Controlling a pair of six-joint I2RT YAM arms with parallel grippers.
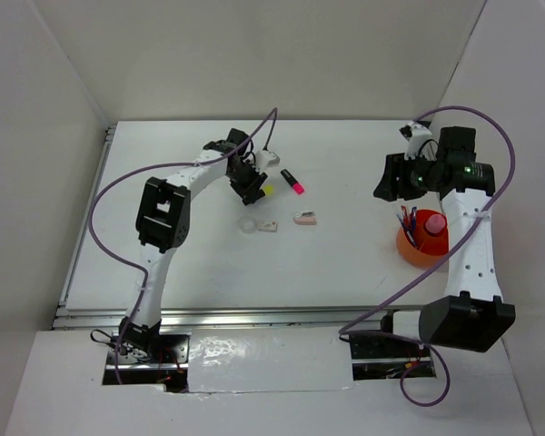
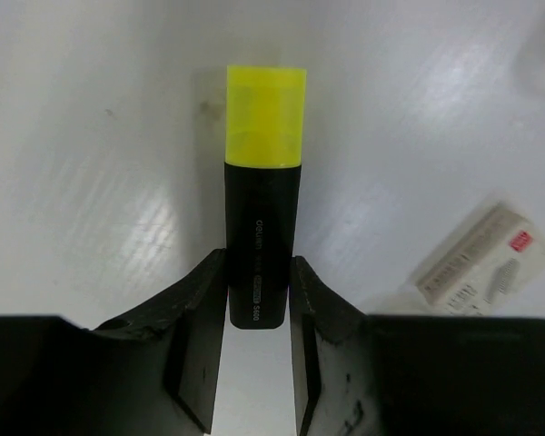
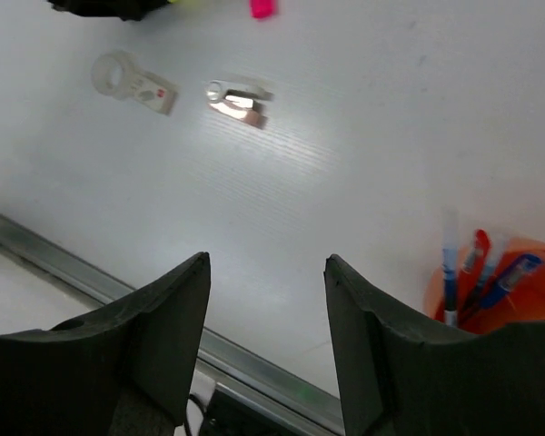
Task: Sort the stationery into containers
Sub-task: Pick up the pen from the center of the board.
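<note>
A black highlighter with a yellow cap (image 2: 262,182) lies on the white table, cap pointing away from the wrist. My left gripper (image 2: 258,272) is shut on its black body, a finger pressed against each side; from above, this gripper (image 1: 252,188) stands low at the table's middle back. A pink-capped highlighter (image 1: 293,182) lies just to the right. A clear tape ring (image 1: 248,224), a whitish eraser and a small pinkish thing with metal parts lie nearer the front. The orange cup (image 1: 418,250) holds a pink tube (image 1: 433,225) and red and blue pens (image 3: 477,263). My right gripper (image 3: 266,272) hangs open and empty left of and behind the cup.
A metal rail (image 3: 254,354) runs along the table's near edge. White walls enclose the back and both sides. An eraser (image 2: 486,263) lies to the right of the left fingers.
</note>
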